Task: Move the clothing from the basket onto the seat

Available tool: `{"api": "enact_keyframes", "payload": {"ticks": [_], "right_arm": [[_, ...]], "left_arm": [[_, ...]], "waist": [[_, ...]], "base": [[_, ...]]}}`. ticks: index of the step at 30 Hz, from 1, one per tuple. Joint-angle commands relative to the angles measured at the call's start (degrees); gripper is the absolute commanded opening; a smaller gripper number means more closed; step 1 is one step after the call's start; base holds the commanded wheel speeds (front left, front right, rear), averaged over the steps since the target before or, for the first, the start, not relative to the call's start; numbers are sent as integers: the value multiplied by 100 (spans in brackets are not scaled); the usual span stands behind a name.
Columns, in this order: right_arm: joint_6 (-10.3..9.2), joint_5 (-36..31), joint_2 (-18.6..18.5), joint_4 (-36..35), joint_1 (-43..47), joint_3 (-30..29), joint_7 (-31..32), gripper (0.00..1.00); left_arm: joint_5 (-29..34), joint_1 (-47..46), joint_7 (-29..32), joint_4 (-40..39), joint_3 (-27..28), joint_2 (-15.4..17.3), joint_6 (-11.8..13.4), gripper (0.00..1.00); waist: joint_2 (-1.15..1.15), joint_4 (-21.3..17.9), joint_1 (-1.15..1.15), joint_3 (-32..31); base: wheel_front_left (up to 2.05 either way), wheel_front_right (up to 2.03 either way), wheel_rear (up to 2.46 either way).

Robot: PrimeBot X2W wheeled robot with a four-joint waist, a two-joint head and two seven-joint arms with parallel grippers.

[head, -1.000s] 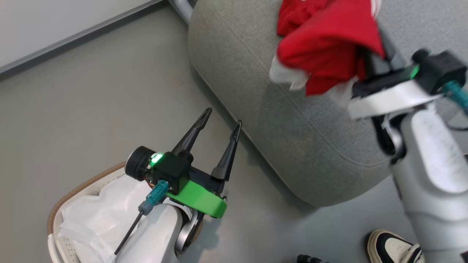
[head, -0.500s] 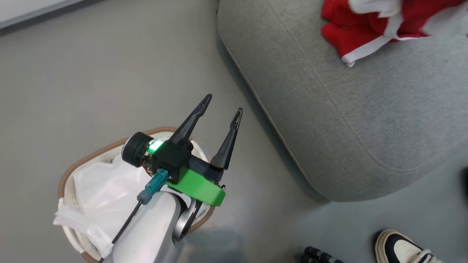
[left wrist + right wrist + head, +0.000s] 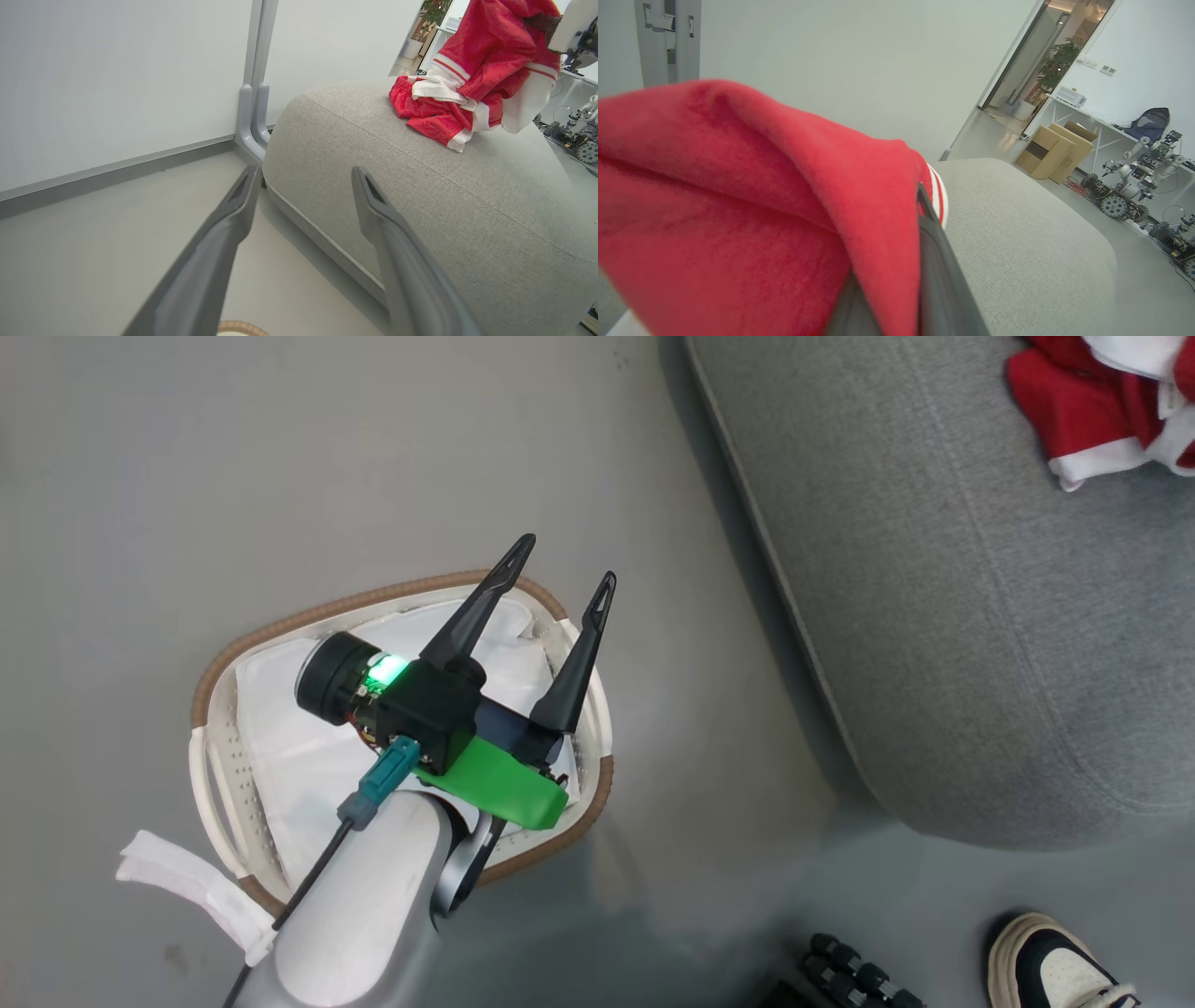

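Clothing (image 3: 486, 60) has left the basket (image 3: 210, 681), which the turning head camera now shows whole and apparently emptied. One garment (image 3: 427, 114) lies on the seat (image 3: 934, 569). The second garment (image 3: 500, 32) hangs just above the seat, clamped in the right pincer (image 3: 910, 242). Beside the seat the left pincer (image 3: 568, 557) gapes empty; only the release remains.

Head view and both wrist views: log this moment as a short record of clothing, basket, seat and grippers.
Basket: oval white perforated plastic basket on floor, white cloth liner inside
Seat: large light grey fabric seat, one red white-trimmed garment lying on it
Right gripper: shut on second red garment, held over seat
Left gripper: open, empty, above basket
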Motion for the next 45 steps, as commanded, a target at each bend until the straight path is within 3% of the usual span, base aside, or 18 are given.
{"api": "enact_keyframes", "payload": {"ticks": [1,6,7,8,14,25,35,45], "right_arm": [[-6,-165,50,118,-20,-176,-12,0],[-7,-510,285,342,110,-678,-12,0],[-7,-551,365,364,153,-773,-12,53],[-7,-557,398,357,175,-834,-12,100],[-7,-514,754,-6,472,-904,-12,100],[-7,89,1174,-1119,1671,324,-11,100],[-7,877,1387,-1565,2469,1606,-11,100],[-7,1246,1702,-2047,3140,2271,-11,100]], "left_arm": [[35,-18,0,4,12,-9,-15,100],[-15,-17,0,35,30,58,-15,100],[-15,-25,0,41,63,73,-15,100],[-14,-35,-1,47,80,78,-15,100],[-12,-31,-1,94,175,39,-15,100],[49,448,0,229,850,-51,-15,100],[443,1020,-1,370,1889,-195,49,100],[740,1549,-1,388,2795,-277,301,100]], "waist": [[-1,377,0,391],[-1,439,0,495],[-1,439,0,501],[-1,438,0,500],[-1,408,0,286],[-1,336,0,-565],[-1,691,0,-1337],[-1,1129,0,-1841]], "base": [[0,0,0],[0,0,0],[0,0,0],[0,0,0],[0,0,0],[0,0,0],[0,0,0],[0,0,0]]}}
